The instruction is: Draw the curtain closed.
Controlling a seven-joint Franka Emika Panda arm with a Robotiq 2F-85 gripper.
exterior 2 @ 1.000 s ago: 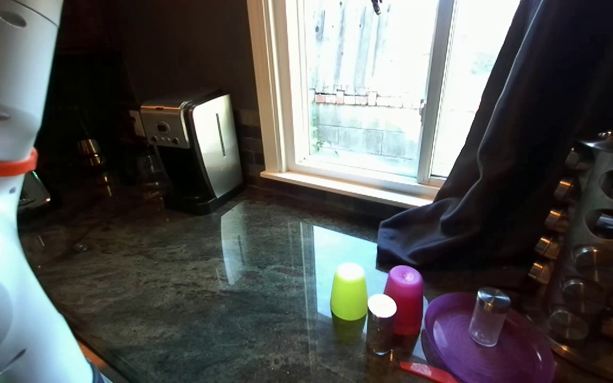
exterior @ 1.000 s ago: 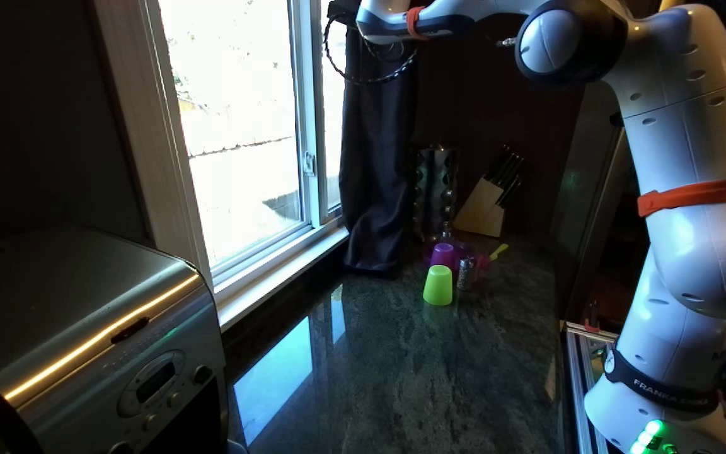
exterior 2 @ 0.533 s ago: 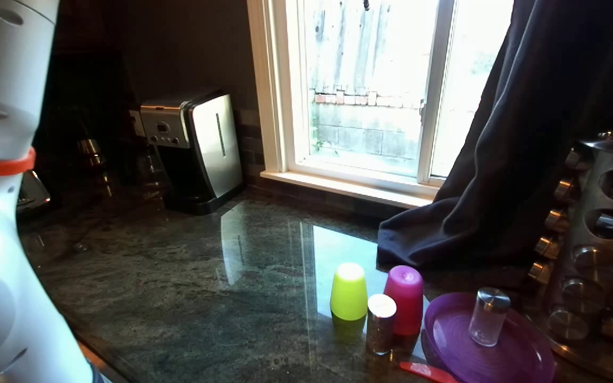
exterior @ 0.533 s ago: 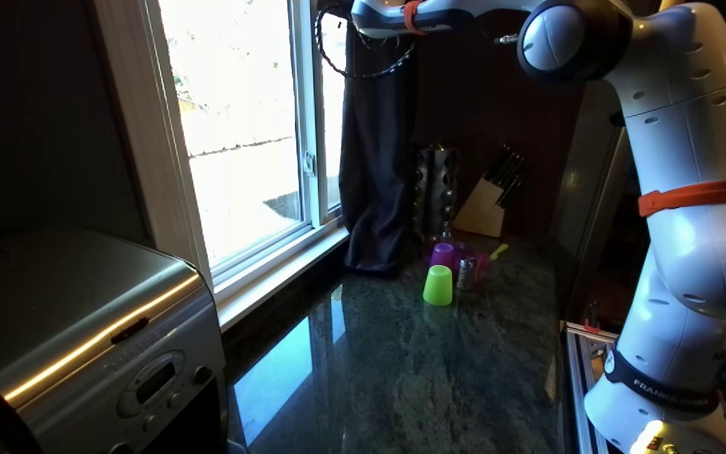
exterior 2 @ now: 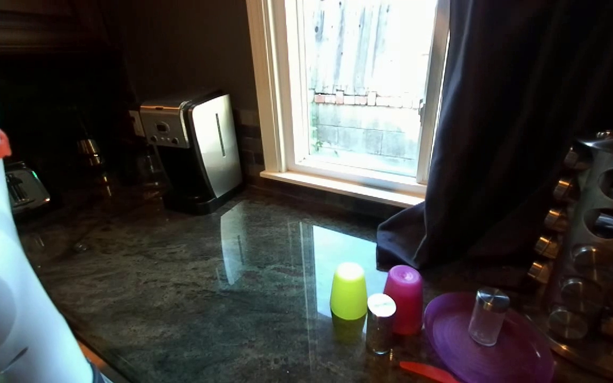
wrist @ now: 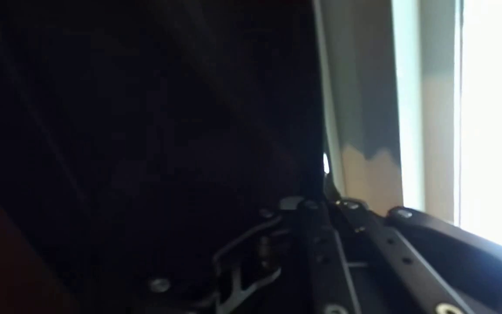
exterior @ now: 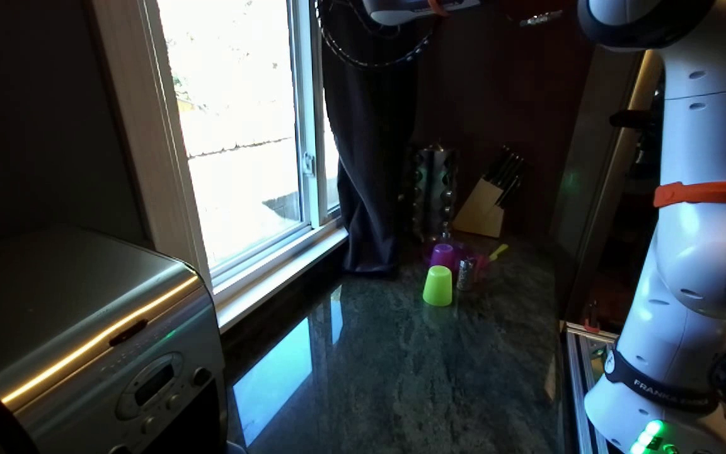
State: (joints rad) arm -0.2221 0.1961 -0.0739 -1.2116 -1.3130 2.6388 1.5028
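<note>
1. the curtain [exterior 2: 503, 133], a tall, very dark drape with vertical folds, hangs at one end of the window [exterior 2: 367, 64] and covers part of it; its hem lies bunched on the table [exterior 2: 179, 298].
2. beyond the drape's edge, the broad pane is uncovered in both exterior views, bright with daylight.
3. in the wrist view the fingers [wrist: 324, 250] come together at the curtain's edge and are clamped on it; dark fabric fills most of that view, the pale window frame [wrist: 408, 109] beside it.
4. in an exterior view the arm [exterior: 709, 145] rises at the right and passes out at the top, its forward links in front of the curtain.
5. a green cup [exterior 2: 348, 295] and a pink-purple cup [exterior 2: 405, 300] stand upside down near each other, a small metal-topped shaker [exterior 2: 381, 327] close by them.
6. a purple plate [exterior 2: 447, 324] holds a clear jar [exterior 2: 486, 319] with a metal lid; a red utensil [exterior 2: 428, 371] lies at its rim, whether touching i cannot tell.
7. a metal spice rack [exterior 2: 588, 181] stands near the curtain, a knife block [exterior: 479, 208] just beyond.
8. a coffee maker [exterior 2: 208, 154] stands past the window's opposite end.
</note>
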